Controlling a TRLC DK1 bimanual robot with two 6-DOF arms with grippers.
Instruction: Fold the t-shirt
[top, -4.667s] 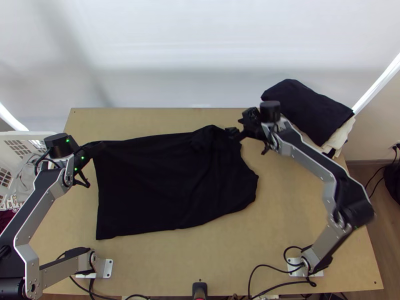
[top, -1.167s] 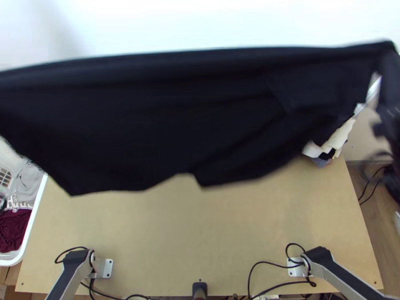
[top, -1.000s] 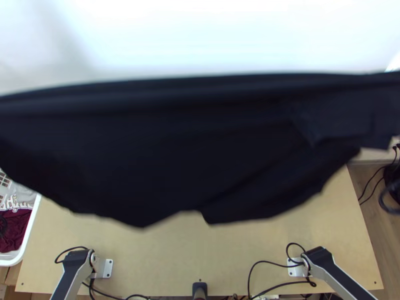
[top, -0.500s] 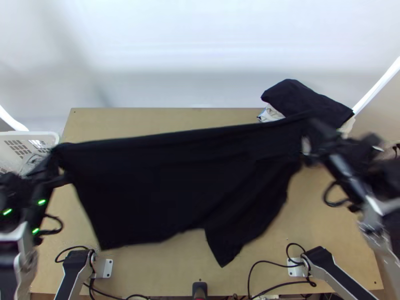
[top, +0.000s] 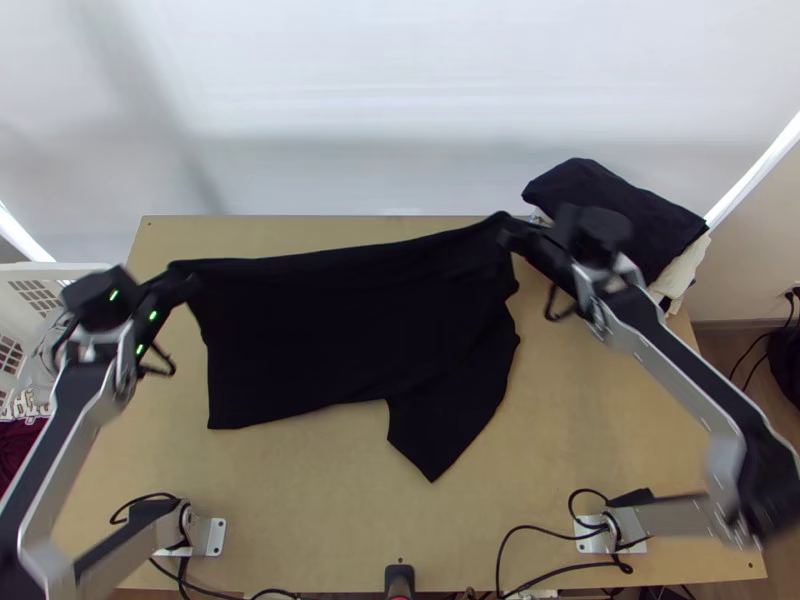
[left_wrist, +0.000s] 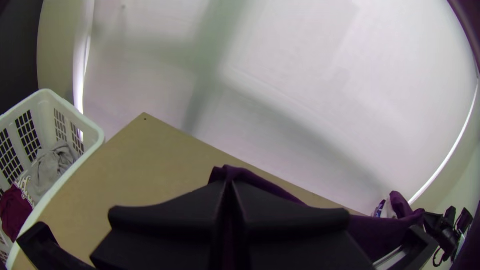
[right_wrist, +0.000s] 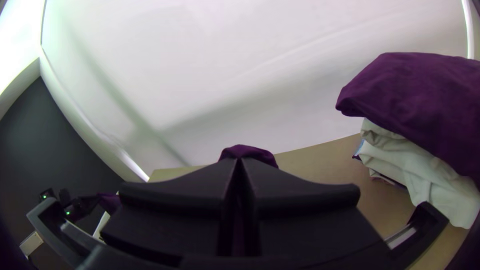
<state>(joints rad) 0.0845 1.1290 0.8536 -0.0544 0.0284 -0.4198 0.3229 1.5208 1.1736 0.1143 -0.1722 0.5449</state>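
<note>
Far left, just to the left of our left gripper (top: 188, 284), there's the white basket (left_wrist: 92, 131) with its slotted walls, and we've got laundry in it: a grey cloth (left_wrist: 50, 170) bunched up, and a dark red cloth (left_wrist: 15, 212) beside it, nearer our bases. Our left gripper is clamped on one upper corner of the black t-shirt (top: 340, 340), a bit of fabric poking out past the fingertips. Between our two grippers, here's the t-shirt, its upper edge strung across, the rest draping toward our bases with a pointed flap lowest; whether it touches the table (top: 575, 430) below, we can't tell. Over to our right gripper (top: 510, 236), pinching the other upper end. And right of that gripper, close by, a dark folded cloth (top: 620, 220) sits on top of pale cloths (right_wrist: 400, 165).
</note>
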